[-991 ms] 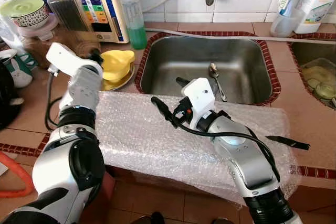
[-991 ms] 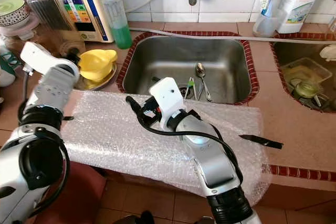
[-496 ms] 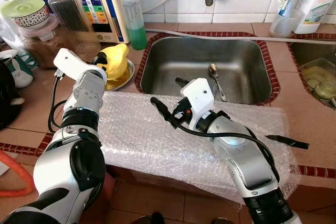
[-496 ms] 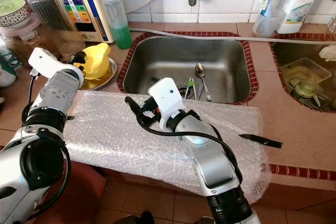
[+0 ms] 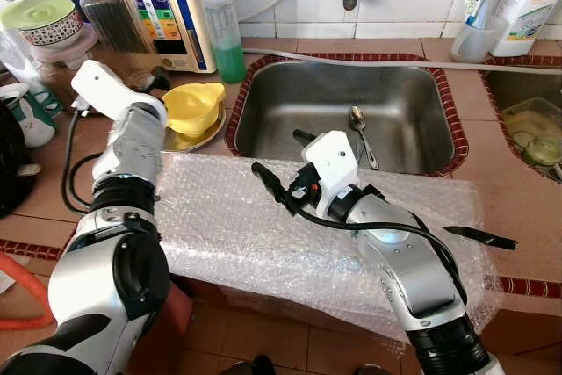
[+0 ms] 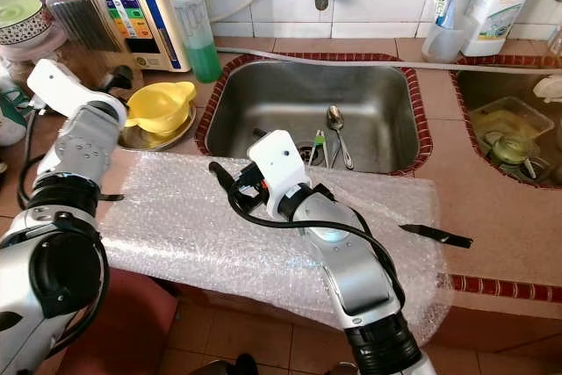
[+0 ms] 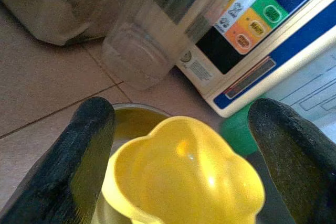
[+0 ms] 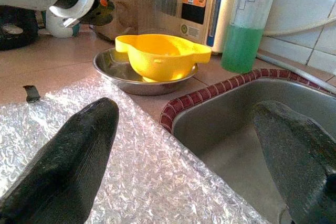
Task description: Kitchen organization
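Observation:
A yellow bowl (image 5: 195, 104) sits in a shallow steel dish (image 5: 204, 138) on the counter left of the sink (image 5: 413, 160). My left gripper (image 7: 181, 114) hovers just behind the bowl, near the jars, open, with the bowl between and beyond its fingers (image 7: 89, 145). My right gripper (image 5: 283, 160) is open above the bubble wrap (image 5: 237, 226) at the sink's front edge and holds nothing. In the right wrist view the yellow bowl (image 8: 160, 56) and steel dish (image 8: 113, 74) lie ahead of the open right gripper (image 8: 184, 129). A spoon (image 5: 360, 129) lies in the sink.
A strip of black tape (image 5: 481, 236) rests on the bubble wrap's right end. A green soap bottle (image 5: 224, 32), a water purifier (image 5: 171, 6) and jars (image 5: 105, 6) crowd the back left. A hose (image 5: 369, 59) runs behind the sink. A second basin (image 5: 531, 133) sits at right.
Half a second ago the yellow bowl was tipped up against my left gripper; now it rests level in the dish, and the left gripper has drawn back toward the jars. The right arm stayed still.

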### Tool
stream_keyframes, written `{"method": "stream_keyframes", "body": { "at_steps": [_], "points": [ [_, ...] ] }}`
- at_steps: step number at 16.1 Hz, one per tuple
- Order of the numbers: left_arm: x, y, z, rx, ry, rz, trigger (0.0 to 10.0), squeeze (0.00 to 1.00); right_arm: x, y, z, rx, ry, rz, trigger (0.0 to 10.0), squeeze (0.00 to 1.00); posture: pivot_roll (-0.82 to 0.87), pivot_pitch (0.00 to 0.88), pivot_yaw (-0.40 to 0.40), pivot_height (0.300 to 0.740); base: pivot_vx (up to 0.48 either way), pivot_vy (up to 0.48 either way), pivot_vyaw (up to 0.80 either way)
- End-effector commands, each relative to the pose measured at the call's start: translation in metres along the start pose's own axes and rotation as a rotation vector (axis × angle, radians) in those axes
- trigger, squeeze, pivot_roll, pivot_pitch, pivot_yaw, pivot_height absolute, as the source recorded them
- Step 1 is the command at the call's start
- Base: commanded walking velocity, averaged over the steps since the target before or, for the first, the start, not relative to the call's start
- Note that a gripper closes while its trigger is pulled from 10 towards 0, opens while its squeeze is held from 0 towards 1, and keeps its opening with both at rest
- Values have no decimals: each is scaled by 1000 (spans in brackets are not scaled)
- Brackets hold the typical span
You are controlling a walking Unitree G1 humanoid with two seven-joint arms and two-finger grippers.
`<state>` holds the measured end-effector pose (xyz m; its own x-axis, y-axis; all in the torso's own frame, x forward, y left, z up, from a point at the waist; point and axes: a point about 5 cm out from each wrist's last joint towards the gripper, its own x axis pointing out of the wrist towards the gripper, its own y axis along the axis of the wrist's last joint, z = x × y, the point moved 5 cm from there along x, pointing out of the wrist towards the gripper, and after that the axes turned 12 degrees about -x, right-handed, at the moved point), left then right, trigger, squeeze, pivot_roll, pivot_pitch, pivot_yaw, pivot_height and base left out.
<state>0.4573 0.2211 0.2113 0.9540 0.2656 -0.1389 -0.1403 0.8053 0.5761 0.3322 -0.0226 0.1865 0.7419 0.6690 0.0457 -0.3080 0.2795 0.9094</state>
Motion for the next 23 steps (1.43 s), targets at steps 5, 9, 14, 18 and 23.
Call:
{"method": "stream_keyframes", "body": {
  "at_steps": [5,9,14,18,23],
  "points": [
    [0,-5,-24,29,78,-32,10000,1000,4,5,-4,1,13,18,10000,847,-261,114,135,740,0,0,0],
    [-2,-25,-36,51,100,-111,10000,0,4,5,-4,1,12,19,10000,843,-263,114,136,740,0,0,0],
    [-4,-41,-35,36,98,-173,9020,0,4,5,-4,0,12,18,10000,843,-264,116,136,740,0,0,0],
    [-4,-46,-27,30,78,-200,10000,0,4,5,-5,2,15,20,10000,847,-267,114,139,740,0,0,0],
    [-3,-37,-21,106,49,-157,10000,0,3,5,-5,3,12,20,10000,843,-265,115,140,740,0,0,0]
  ]
}}
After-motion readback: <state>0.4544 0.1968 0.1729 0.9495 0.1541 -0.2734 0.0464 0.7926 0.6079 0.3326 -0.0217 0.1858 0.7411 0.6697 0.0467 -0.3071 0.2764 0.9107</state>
